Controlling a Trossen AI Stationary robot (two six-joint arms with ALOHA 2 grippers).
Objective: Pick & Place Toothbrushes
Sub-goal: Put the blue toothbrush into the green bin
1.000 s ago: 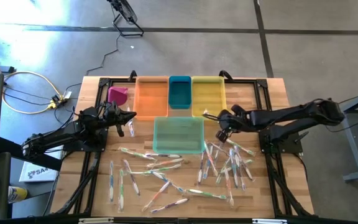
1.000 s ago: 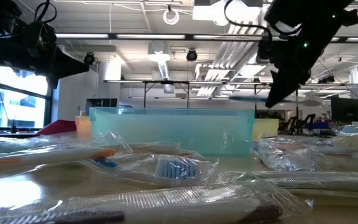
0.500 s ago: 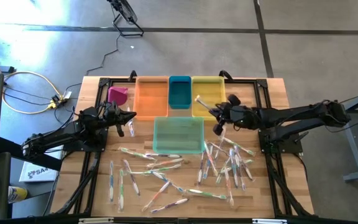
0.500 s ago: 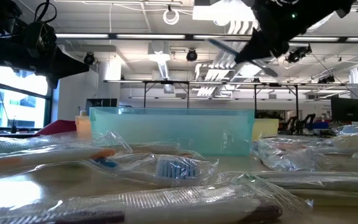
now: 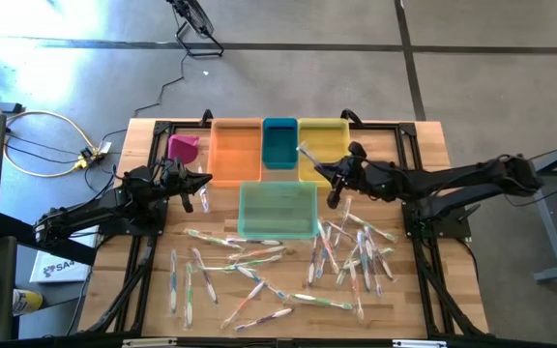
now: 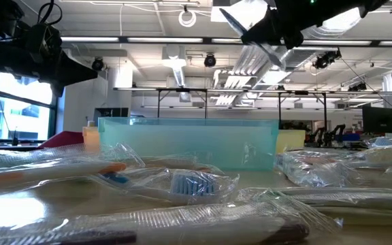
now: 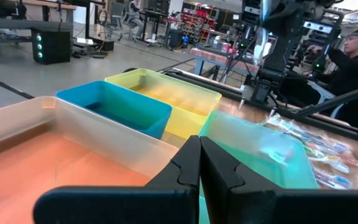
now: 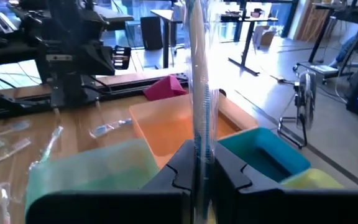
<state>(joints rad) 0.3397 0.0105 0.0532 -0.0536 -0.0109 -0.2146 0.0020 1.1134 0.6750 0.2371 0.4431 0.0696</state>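
Observation:
My right gripper [image 5: 325, 174] hangs over the gap between the yellow bin [image 5: 324, 143] and the green bin [image 5: 278, 209], shut on one clear-wrapped toothbrush [image 8: 196, 74]. The toothbrush's free end [image 5: 304, 151] reaches over the yellow bin. Many more wrapped toothbrushes [image 5: 351, 246] lie loose on the table's near half, some [image 5: 245, 266] in front of the green bin. My left gripper [image 5: 204, 182] waits shut beside the orange bin [image 5: 235, 147], holding nothing. My right gripper pinches the wrapped toothbrush's handle [image 8: 197, 146] between its two fingers, the wrapper caught with it. The fingers come nearly level from the table's right. The toothbrush sticks out past the fingertips, slanting up [image 6: 247, 30], lifted clear of table and bins.
A teal-blue bin [image 5: 279, 142] stands between the orange and yellow ones along the far edge, and a pink piece [image 5: 184, 147] lies at far left. A black frame [image 5: 409, 184] borders the table. A person [image 7: 353, 62] sits beyond the table's right side.
My right gripper has risen from over the toothbrush pile and gone toward the far edge and the yellow bin, tipping from pointing down to nearly level. The held toothbrush has swung from lying level below the fingers to slanting upward.

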